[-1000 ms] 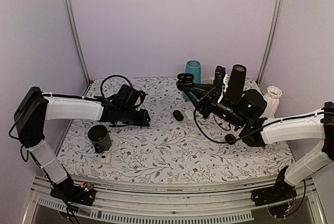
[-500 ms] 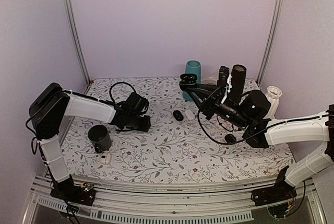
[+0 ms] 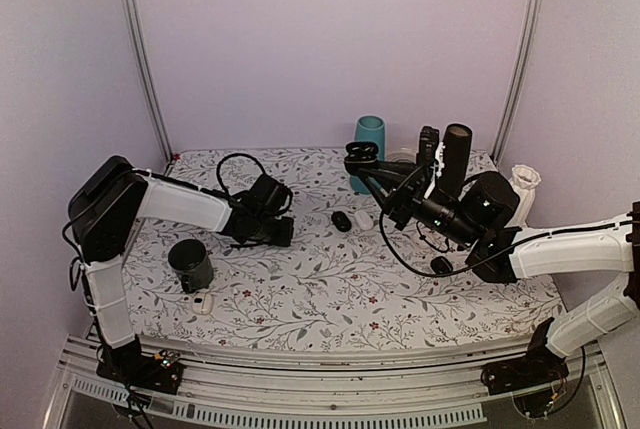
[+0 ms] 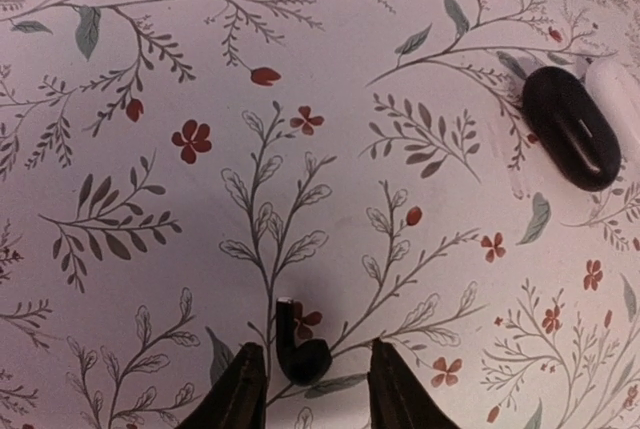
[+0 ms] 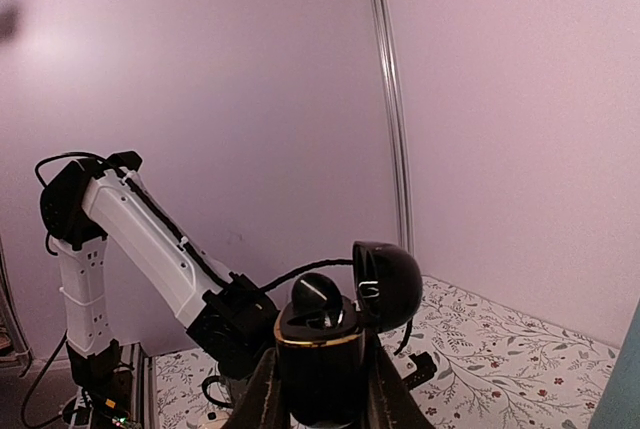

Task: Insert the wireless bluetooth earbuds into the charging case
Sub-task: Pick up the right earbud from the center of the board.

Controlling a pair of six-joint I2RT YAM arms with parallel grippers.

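Note:
The charging case (image 5: 320, 364) is glossy black with a gold rim. It stands upright in my shut right gripper (image 5: 320, 374) with its lid (image 5: 388, 284) hinged open. One black earbud (image 5: 315, 299) sits in it. In the top view the case (image 3: 359, 156) is held high above the table's back middle. The other earbud (image 4: 300, 351), with a short stem, lies on the floral cloth between the open fingers of my left gripper (image 4: 315, 354), which is low over the table (image 3: 283, 232). It touches neither finger.
A slim black oval pod (image 4: 570, 127) and a white pod (image 4: 615, 89) lie side by side mid-table (image 3: 342, 221). A dark cup (image 3: 190, 264), a small white item (image 3: 203, 301), a teal cylinder (image 3: 370, 136), a black cylinder (image 3: 455, 154), a white vase (image 3: 522, 184) and a small black object (image 3: 441, 265) stand around.
My left arm has folded in and its gripper has moved slightly right and down to the cloth. My right gripper with the case has shifted slightly right and then held still.

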